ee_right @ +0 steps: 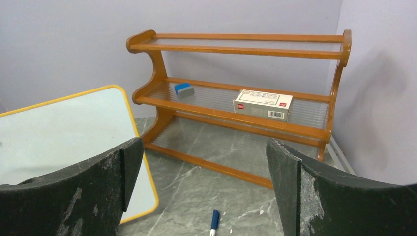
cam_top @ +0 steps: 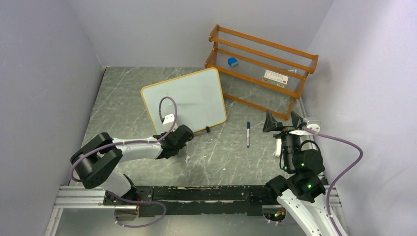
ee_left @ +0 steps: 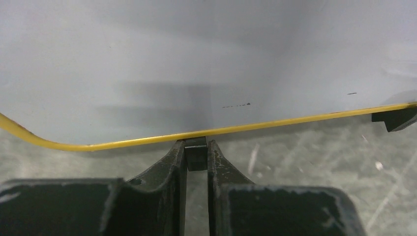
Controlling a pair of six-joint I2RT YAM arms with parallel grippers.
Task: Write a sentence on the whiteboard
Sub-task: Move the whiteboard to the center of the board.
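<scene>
The whiteboard [cam_top: 189, 96] sits on the table [cam_top: 221, 162] at mid-left, near the wooden rack [cam_top: 260, 64]; its face is blank apart from a few faint specks, so no sentence is written and the task is judged barely begun. The left gripper [ee_left: 196, 150] is clenched on a black clip foot [ee_left: 195, 156] at the board's near edge; the right gripper [ee_right: 205, 147] hangs spread wide and empty; the marker [cam_top: 248, 133] lies on the table near it, not yet picked up.

The whiteboard [cam_top: 194, 93] at the top view's centre has a smooth, faintly glossy white face in a thin yellowish rim, the table [cam_top: 221, 160] looks like matt grey veined stone, the rack [ee_right: 246, 50] is varnished orange wood with ribbed clear shelves, and the fingers [ee_right: 319, 196] of the right gripper [ee_right: 204, 150] are matt black, scuffed pale.
</scene>
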